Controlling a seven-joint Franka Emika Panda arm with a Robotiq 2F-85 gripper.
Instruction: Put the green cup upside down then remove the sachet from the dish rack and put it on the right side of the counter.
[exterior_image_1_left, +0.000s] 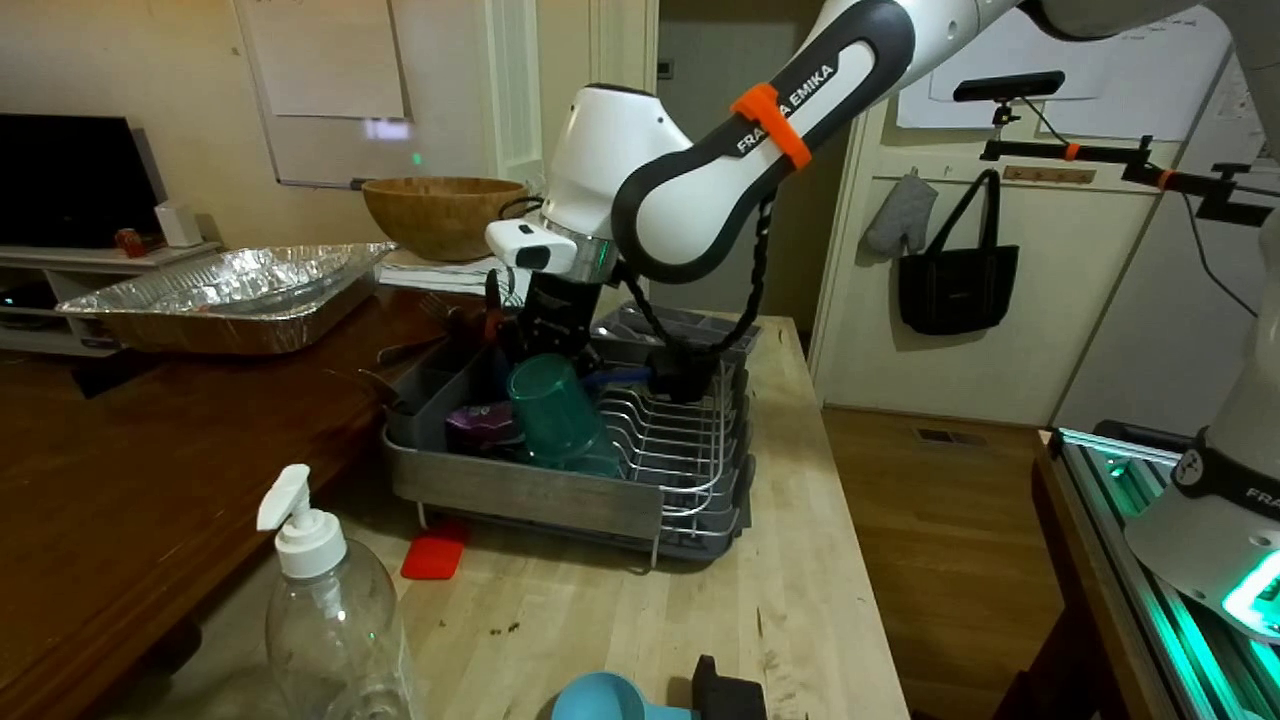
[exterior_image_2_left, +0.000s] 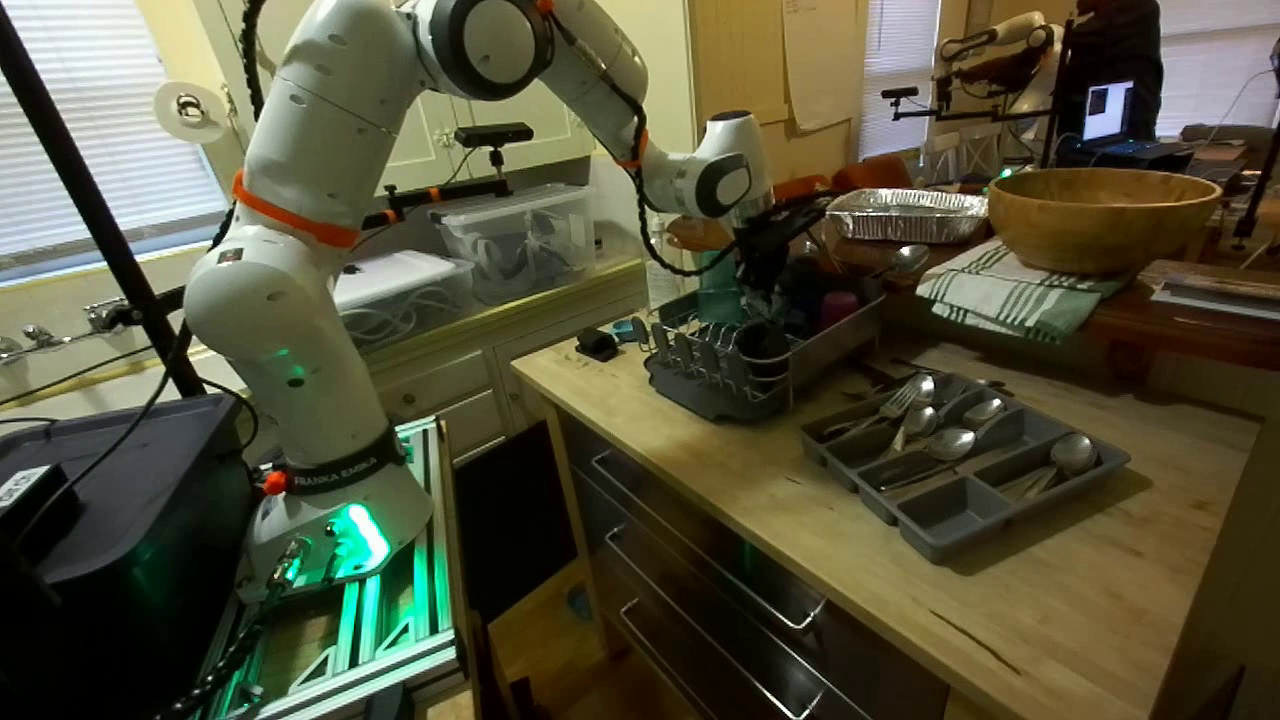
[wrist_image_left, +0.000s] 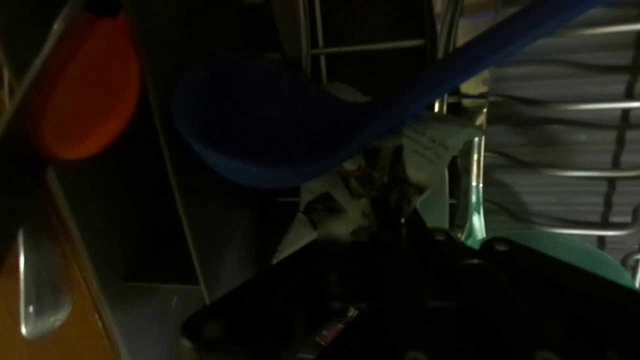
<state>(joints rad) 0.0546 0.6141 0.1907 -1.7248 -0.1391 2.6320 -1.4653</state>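
The green cup (exterior_image_1_left: 553, 405) stands upside down and tilted in the dish rack (exterior_image_1_left: 530, 495), its closed end up. It also shows in an exterior view (exterior_image_2_left: 718, 285) and at the lower right of the wrist view (wrist_image_left: 570, 257). My gripper (wrist_image_left: 395, 227) points down into the rack beside the cup. Its dark fingers converge on a white printed sachet (wrist_image_left: 320, 200), which is crumpled at the tips; they look shut on it, though the view is very dark. In an exterior view the gripper (exterior_image_1_left: 552, 325) is partly hidden behind the cup. A purple wrapper (exterior_image_1_left: 485, 425) lies left of the cup.
A blue ladle (wrist_image_left: 260, 135) lies across the rack over the sachet. A black mug (exterior_image_2_left: 762, 350) sits in the rack. A cutlery tray (exterior_image_2_left: 960, 520) stands on the wooden counter (exterior_image_2_left: 1000, 630). A soap bottle (exterior_image_1_left: 335, 640) and blue scoop (exterior_image_1_left: 605, 700) stand near the rack.
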